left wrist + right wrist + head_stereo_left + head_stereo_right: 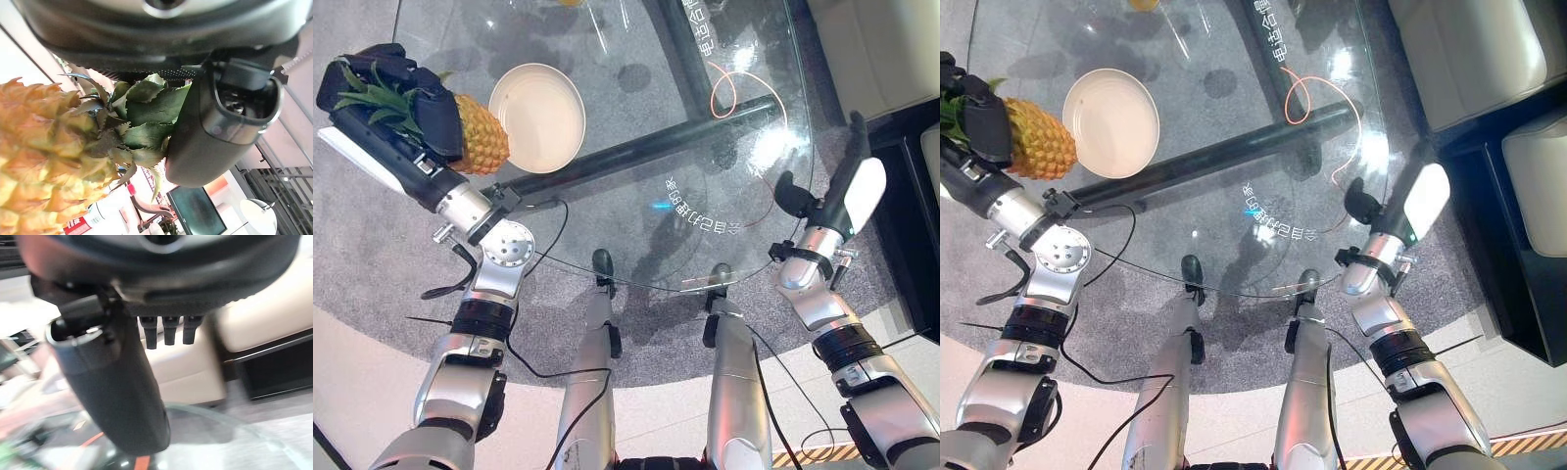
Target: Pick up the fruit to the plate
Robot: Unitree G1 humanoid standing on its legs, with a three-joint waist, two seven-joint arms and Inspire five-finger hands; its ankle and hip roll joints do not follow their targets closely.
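Observation:
A yellow-orange pineapple (481,139) with a green leafy crown is held in my left hand (433,116) at the left rim of the round glass table (744,186). The hand's dark fingers are curled round the crown end, and the thumb (220,127) presses against the leaves (146,112). The fruit's body (1038,139) points toward the cream plate (538,116), which lies on the glass just to its right, and their edges nearly touch in the eye views. My right hand (850,191) hovers at the table's right rim with straight fingers, empty, its thumb (117,391) standing out.
A black bar (646,147) runs under the glass. An orange cord (734,93) loops on the right half of the table. A beige sofa (1469,49) and dark furniture stand to the right. A small yellow object (570,2) sits at the far edge.

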